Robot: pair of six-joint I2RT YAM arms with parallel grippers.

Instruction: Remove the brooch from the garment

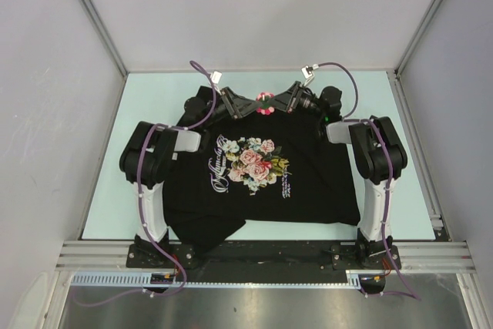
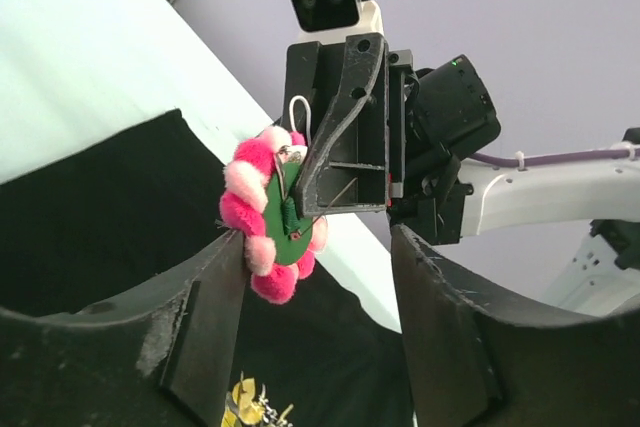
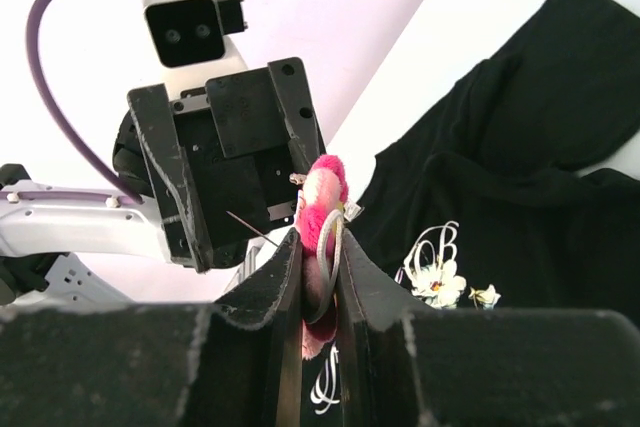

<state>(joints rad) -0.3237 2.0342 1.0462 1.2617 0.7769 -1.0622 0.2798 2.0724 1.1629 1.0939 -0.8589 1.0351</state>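
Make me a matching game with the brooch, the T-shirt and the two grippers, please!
Things:
1. brooch
2. T-shirt
3. left gripper
4. right gripper

States:
A. open
B. black
C. shut on the brooch
D. pink and fluffy

Pairs: 1-D, 2-B, 3-A, 4-C

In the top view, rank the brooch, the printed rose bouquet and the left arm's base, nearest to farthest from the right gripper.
1. The brooch, held between the fingers of the right gripper, at the far edge of the garment.
2. The printed rose bouquet, on the garment's chest, toward the arm bases.
3. The left arm's base, at the near left table edge.
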